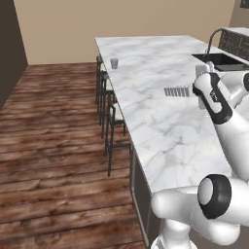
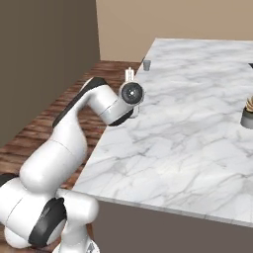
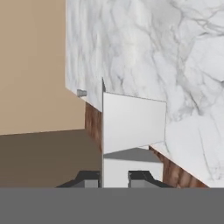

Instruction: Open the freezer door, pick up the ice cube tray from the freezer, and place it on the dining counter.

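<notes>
Both fingertips (image 3: 87,180) pinch the ice cube tray (image 3: 131,127) edge-on, its long axis running away from the gripper (image 3: 114,179), held above the near-left edge of the dining counter (image 3: 175,52).

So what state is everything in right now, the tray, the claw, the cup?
ice cube tray: clamped on edge, held over the dining counter.
gripper: shut on the ice cube tray.
cup: upright, near the counter's far end.
stools: tucked against the counter.
</notes>
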